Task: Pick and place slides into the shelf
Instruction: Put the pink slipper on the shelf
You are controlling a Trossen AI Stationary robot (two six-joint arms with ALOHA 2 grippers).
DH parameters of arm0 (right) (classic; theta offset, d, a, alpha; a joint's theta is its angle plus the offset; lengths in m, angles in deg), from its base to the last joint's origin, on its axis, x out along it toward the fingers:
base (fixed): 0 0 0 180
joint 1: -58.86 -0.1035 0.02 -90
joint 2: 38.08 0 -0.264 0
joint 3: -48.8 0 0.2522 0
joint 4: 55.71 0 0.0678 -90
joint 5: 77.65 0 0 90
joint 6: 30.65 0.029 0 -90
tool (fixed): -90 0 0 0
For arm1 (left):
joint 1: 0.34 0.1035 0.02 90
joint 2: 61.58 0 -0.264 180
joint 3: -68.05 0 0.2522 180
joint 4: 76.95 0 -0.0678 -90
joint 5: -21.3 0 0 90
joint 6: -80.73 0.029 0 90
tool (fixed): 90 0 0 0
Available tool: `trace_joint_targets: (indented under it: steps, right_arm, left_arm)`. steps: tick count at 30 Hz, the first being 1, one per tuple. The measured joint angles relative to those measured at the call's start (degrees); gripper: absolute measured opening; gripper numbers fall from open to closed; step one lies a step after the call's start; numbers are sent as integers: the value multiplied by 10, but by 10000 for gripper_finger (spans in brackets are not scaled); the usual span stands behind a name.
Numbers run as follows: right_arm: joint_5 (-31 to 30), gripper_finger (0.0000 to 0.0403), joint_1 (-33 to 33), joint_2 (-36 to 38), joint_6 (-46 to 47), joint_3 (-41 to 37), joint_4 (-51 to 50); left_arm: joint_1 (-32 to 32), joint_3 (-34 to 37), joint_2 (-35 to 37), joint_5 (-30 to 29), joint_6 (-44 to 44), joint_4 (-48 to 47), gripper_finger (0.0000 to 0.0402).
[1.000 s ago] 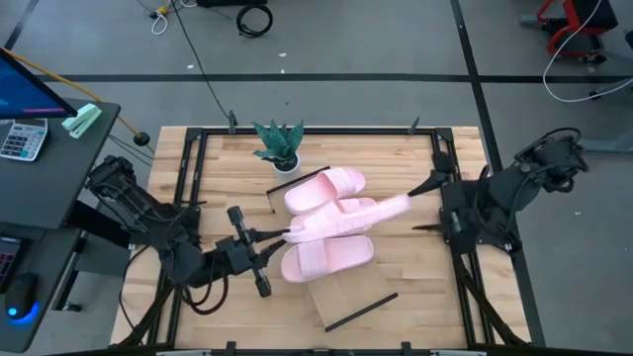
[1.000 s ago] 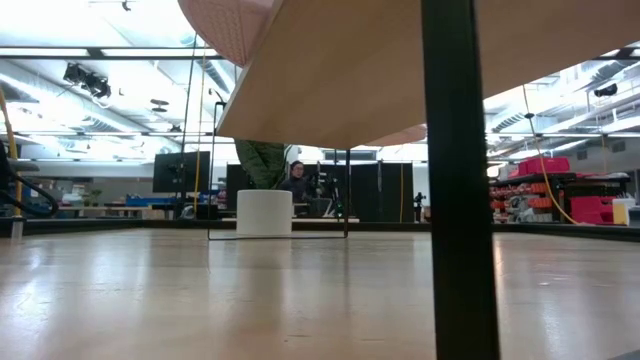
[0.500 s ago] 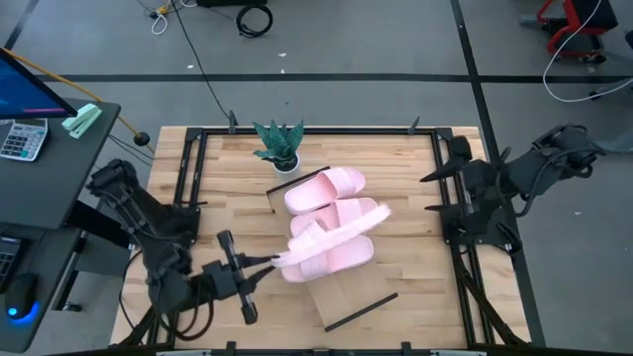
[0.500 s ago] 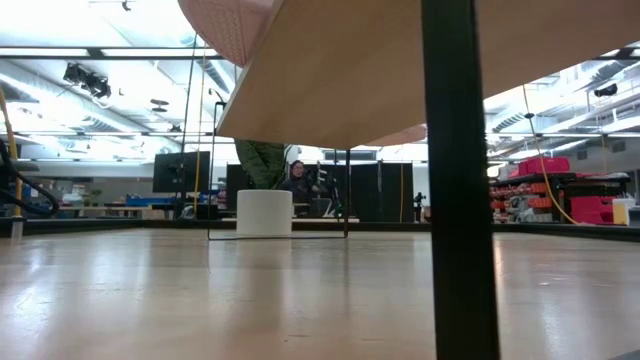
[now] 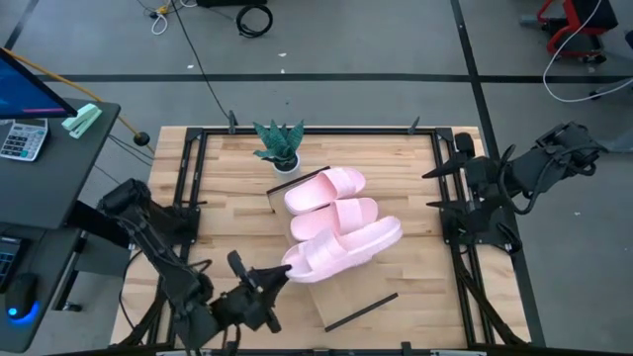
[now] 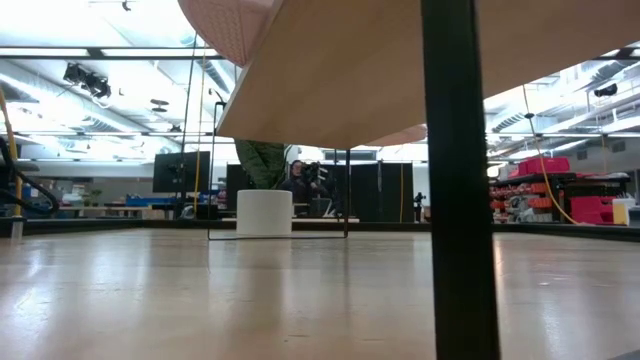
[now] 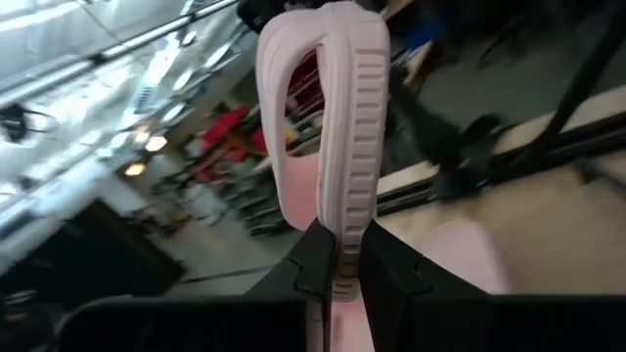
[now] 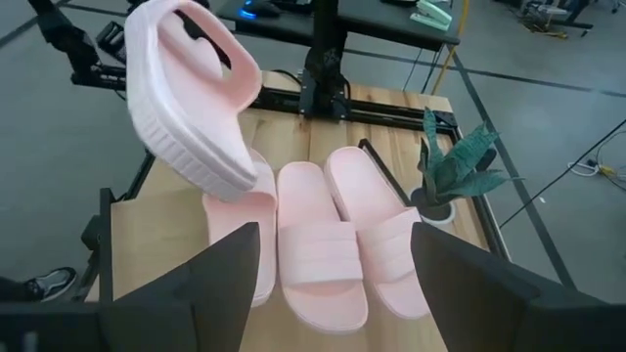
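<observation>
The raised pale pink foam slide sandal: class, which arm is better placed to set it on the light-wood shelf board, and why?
The left. Its gripper is shut on the raised pale pink foam slide sandal, above the light-wood shelf board. The right gripper is open and empty at the table's right edge.

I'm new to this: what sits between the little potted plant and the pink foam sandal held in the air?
In the high view, two pale pink foam sandals lie on the light-wood board between the potted plant and the lifted sandal in the left gripper.

Shelf [image 5: 341, 292] (mostly under slides [image 5: 331, 213]) partly hidden
</observation>
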Motion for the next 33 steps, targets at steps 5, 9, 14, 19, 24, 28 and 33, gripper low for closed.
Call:
trace_joint_targets:
  steps: [5,9,14,19,24,28,33]
  right_arm:
    - [-1,272,0,0,0,0,0]
    - [-1,272,0,0,0,0,0]
    - [-1,272,0,0,0,0,0]
    - [-1,270,0,-2,4,0,0]
    - [-1,269,0,-2,9,0,1]
    - [-1,268,0,-6,32,0,1]
    - [-32,265,0,-15,59,0,1]
  left_arm:
    - [-10,-36,-41,-54,34,1,34]
    - [-23,-48,-67,-55,11,2,34]
    - [-32,-53,-99,-54,3,17,34]
    - [-31,-53,-120,-55,2,22,34]
    - [-31,-53,-138,-55,-8,22,38]
    - [-35,-53,-146,-54,-25,19,33]
    - [-45,-51,-149,-54,-53,-12,37]
